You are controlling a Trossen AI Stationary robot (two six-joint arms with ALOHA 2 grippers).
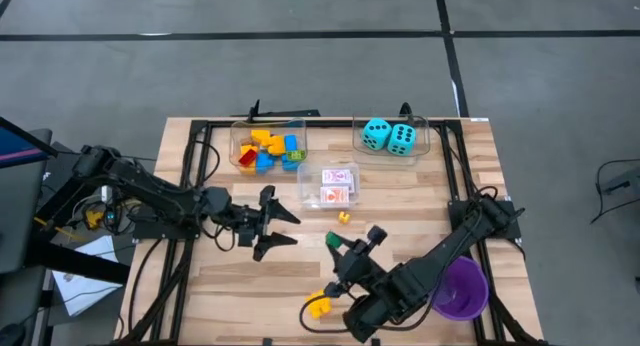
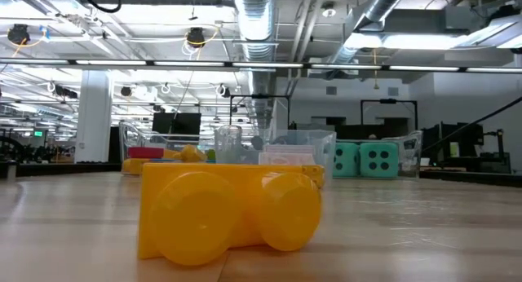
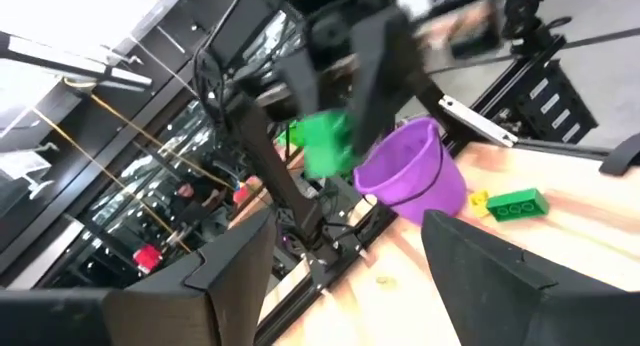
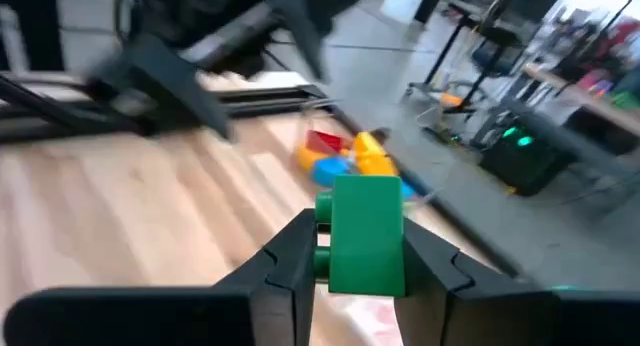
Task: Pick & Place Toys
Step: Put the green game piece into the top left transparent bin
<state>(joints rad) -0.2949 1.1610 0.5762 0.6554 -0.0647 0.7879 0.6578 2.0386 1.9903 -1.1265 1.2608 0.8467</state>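
One green brick (image 4: 366, 234) is pinched between the right gripper (image 1: 341, 248) fingers, held above the table's (image 1: 420, 201) middle, so the carry step is in hand; judging by that, next it must travel to the clear bin of bricks (image 1: 268, 148) at the far edge and drop it in. Left gripper (image 1: 278, 224) hovers nearby with fingers spread, empty. A yellow brick (image 1: 318, 306) and a small yellow piece (image 1: 343, 217) lie loose on the table.

The left arm reaches in from the left edge, its gripper (image 1: 283, 222) over mid-bench with jaws spread wide and empty. The right arm angles in from the right, its gripper (image 1: 340, 248) raised, jaws clamped on a green brick (image 4: 366, 234).
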